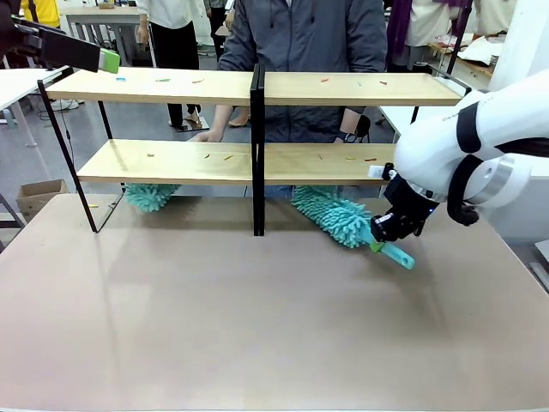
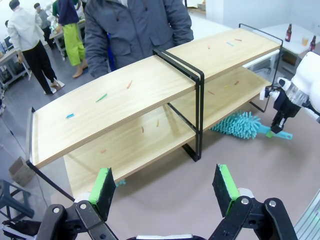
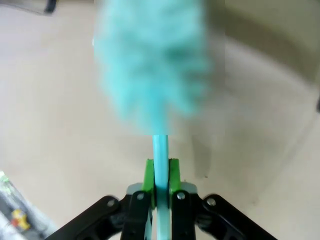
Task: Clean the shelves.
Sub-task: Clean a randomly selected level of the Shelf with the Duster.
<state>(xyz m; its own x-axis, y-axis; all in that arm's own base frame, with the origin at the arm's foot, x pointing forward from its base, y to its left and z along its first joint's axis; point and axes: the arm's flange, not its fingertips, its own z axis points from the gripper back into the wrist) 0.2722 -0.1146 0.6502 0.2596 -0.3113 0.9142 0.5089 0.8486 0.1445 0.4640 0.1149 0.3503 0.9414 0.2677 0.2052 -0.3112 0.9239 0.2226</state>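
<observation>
shelves (image 1: 171, 87) strewn with coloured bits (image 2: 101, 97), right hand (image 3: 160, 174) clamping duster (image 1: 330, 216), left hand (image 2: 167, 184) agape

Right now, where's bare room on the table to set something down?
The near half of the table, between the shelves and the front edge, is bare. Crowded: at the shelves' foot, where the right gripper holds a duster and a second duster lies; coloured scraps dot the boards.

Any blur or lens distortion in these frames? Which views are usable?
Right wrist view: the duster head is a soft blur, while the right gripper clamped on its handle is fairly sharp. Left wrist view: sharp, but the wide lens slightly bows and tilts the shelves. Front view: sharp, even light, faint sheen on the table.
</observation>
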